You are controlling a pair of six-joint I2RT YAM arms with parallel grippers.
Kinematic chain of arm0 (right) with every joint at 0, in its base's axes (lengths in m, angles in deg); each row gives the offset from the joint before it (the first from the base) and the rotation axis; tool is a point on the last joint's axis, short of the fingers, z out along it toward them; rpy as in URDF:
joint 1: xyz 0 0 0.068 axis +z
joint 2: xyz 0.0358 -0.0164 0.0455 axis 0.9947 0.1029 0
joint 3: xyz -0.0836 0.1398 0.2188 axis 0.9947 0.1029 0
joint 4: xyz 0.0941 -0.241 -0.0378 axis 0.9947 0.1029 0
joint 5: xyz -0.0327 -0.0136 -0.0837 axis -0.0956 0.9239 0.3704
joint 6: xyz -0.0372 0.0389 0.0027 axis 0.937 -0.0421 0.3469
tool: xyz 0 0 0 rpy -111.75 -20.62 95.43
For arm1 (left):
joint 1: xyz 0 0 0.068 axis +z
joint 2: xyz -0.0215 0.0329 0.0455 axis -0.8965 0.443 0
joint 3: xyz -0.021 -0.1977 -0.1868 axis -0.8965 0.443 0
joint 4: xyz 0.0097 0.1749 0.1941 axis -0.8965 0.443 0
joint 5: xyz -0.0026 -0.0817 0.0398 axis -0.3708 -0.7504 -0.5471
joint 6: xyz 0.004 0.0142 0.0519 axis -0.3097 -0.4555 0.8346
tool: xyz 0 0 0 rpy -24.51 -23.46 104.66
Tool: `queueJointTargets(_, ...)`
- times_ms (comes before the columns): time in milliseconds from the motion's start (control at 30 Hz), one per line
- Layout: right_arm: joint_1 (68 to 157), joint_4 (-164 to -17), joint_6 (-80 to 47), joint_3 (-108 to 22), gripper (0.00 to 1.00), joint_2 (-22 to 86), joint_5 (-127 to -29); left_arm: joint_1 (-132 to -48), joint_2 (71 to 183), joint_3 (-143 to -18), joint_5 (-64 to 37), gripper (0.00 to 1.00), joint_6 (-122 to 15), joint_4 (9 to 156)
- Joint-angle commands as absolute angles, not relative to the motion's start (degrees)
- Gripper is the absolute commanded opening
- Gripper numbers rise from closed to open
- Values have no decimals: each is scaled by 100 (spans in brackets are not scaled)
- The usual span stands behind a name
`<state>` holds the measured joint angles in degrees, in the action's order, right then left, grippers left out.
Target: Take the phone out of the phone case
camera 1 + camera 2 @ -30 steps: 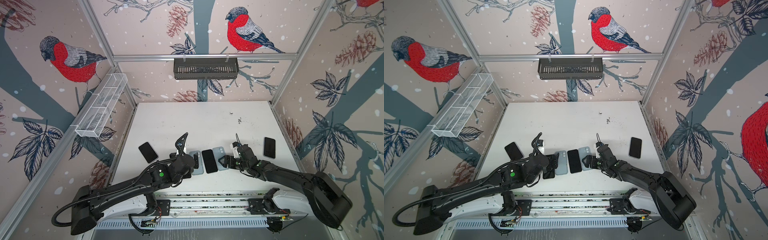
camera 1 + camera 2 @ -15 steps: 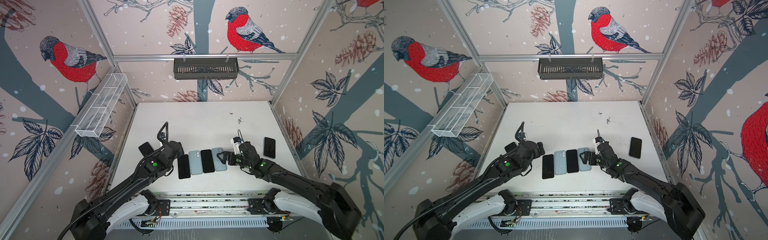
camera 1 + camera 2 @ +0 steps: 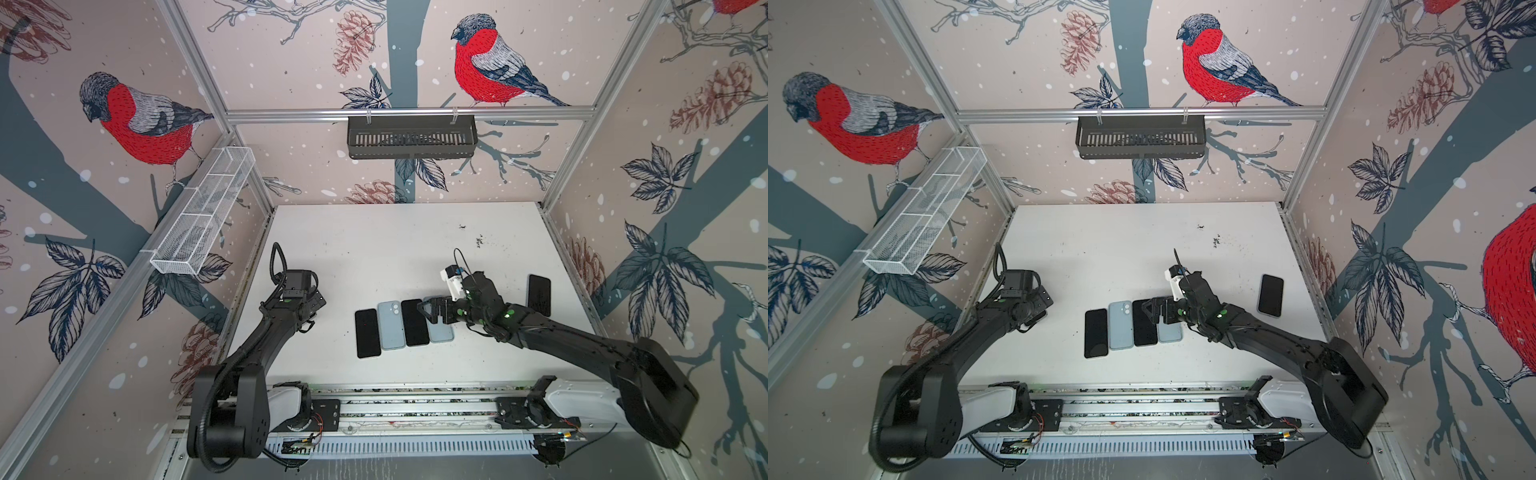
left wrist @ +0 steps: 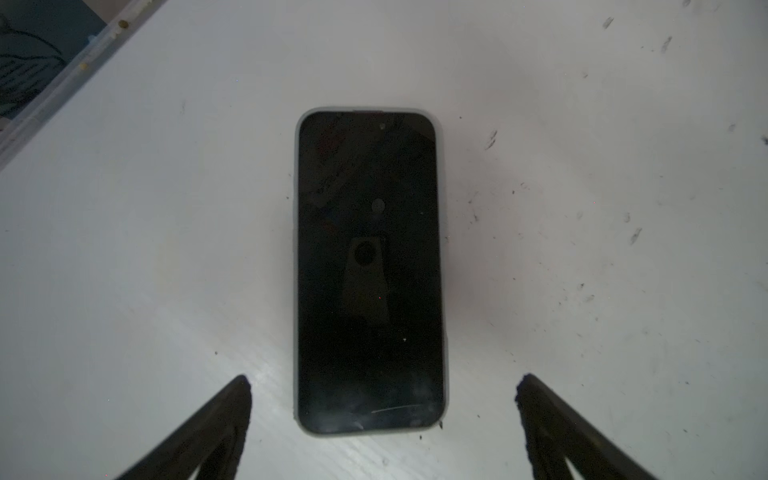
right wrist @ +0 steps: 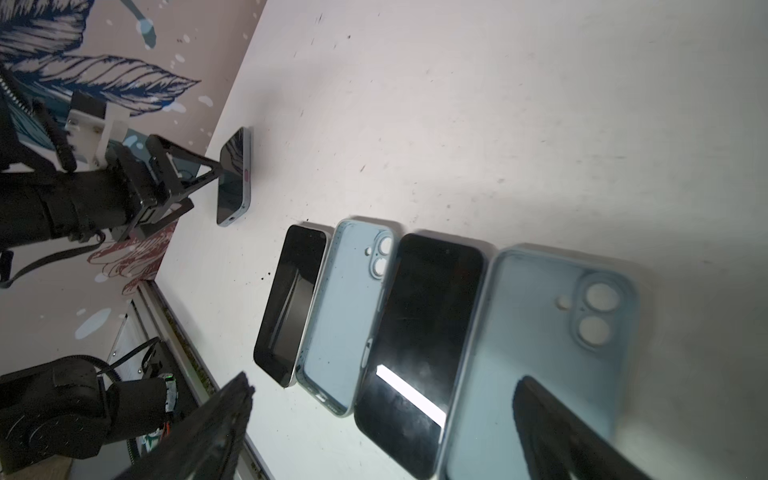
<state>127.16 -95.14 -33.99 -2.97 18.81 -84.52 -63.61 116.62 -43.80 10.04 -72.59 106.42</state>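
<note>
**Both grippers released; cased phone lies under the left one**

From my remote station I read the scene as follows.

1. Left gripper [image 4: 382, 419]: the left wrist view shows both fingers spread wide with nothing between them. It hangs above a black-screened phone in a pale case [image 4: 370, 272] that lies flat, screen up, on the white table [image 3: 374, 241], at the left side near the wall. In both top views the arm hides this phone.

2. Right gripper [image 3: 430, 311]: its jaws stand apart and empty, over the right end of a row of four items near the front middle of the table.

3. The row, left to right in a top view: a bare black phone [image 3: 367, 333], an empty light blue case [image 3: 391, 325] with two round camera cut-outs, a second black phone [image 3: 414, 322], and a second light blue case [image 3: 441, 332]. Neighbours lie edge to edge. In the right wrist view the second case [image 5: 540, 357] is also empty.

4. A further black phone [image 3: 539, 295] lies alone at the right, well apart from the row.

5. Markings: I can read no brand name, label or writing on any phone or case. The screens are dark.
</note>
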Motion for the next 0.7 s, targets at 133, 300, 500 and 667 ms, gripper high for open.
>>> queueJointTargets(133, 13178, -10023, -3131, -1149, 100, 3014, -8827, -5986, 12746, -4942, 567, 99, -6677, 10344)
queueJointTargets(300, 13206, -10063, -3123, -1476, 100, 3484, -8920, -5620, 13216, -5106, 293, 98, -6591, 10289)
queueJointTargets(500, 13208, -9993, -3144, -1823, 100, 3852, -9018, -5321, 13687, -5361, -141, 90, -6489, 10402)
queueJointTargets(667, 13199, -9913, -3150, -2004, 100, 3987, -9035, -5289, 13767, -5269, -434, 81, -6470, 10244)
